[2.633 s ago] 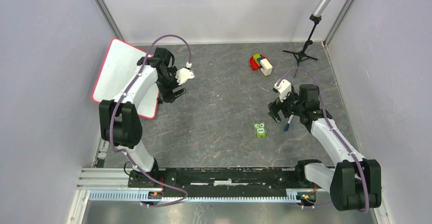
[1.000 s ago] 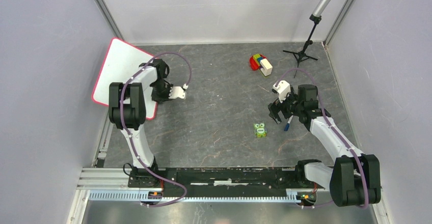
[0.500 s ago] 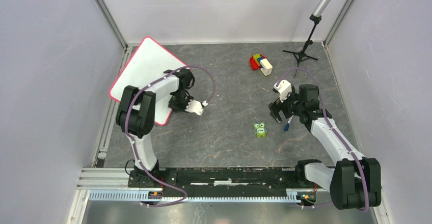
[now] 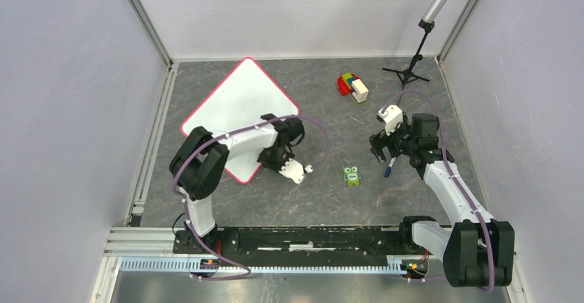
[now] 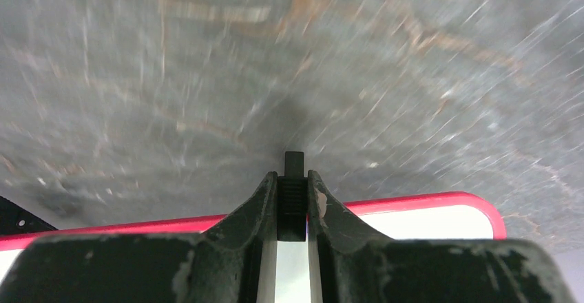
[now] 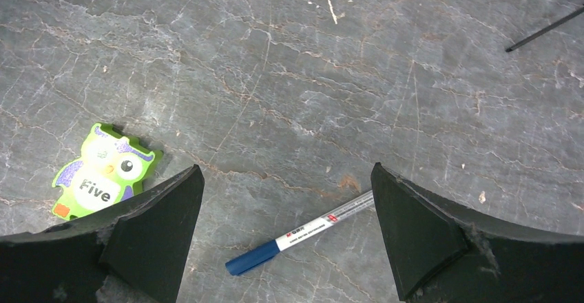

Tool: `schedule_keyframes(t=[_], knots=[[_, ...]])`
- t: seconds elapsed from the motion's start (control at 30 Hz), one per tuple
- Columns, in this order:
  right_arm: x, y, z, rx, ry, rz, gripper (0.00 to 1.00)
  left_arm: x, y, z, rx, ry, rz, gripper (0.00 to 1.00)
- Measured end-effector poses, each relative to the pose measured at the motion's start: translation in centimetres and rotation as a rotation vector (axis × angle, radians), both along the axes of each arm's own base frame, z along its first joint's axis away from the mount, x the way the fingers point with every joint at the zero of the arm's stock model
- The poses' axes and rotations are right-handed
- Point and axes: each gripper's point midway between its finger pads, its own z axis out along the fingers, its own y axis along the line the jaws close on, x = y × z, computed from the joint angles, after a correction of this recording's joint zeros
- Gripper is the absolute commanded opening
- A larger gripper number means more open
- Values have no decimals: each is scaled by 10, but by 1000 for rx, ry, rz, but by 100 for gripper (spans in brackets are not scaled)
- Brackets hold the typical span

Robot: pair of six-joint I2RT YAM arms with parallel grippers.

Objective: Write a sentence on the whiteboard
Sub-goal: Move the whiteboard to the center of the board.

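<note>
Left pincer (image 5: 293, 194) hides whiteboard (image 4: 237, 103) edge; grip seemingly closed; floor (image 5: 206, 76) blurred.

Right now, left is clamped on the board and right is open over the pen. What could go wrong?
1. The left gripper pinches the whiteboard only at its red rim near one corner; the board may pivot or slip if dragged.
2. The marker lies nearly along the closing line of the open right gripper, one end hidden by it; closing may push it, not grip it.
3. The owl toy sits close beside that gripper and might get bumped.
</note>
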Motion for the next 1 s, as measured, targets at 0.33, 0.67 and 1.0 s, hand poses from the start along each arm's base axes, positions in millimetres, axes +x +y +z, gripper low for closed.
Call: schedule_keyframes(t=[0.33,0.67,1.0], knots=[[4,-14,11,9,-31,-54,98,-82,-53,4,24,-24,-187,3],[4,-19,14,12,-39,-72,98,-127,-68,1,61,-50,-339,3],[4,-19,14,15,-41,-72,98,-134,-62,3,83,-88,-390,25]])
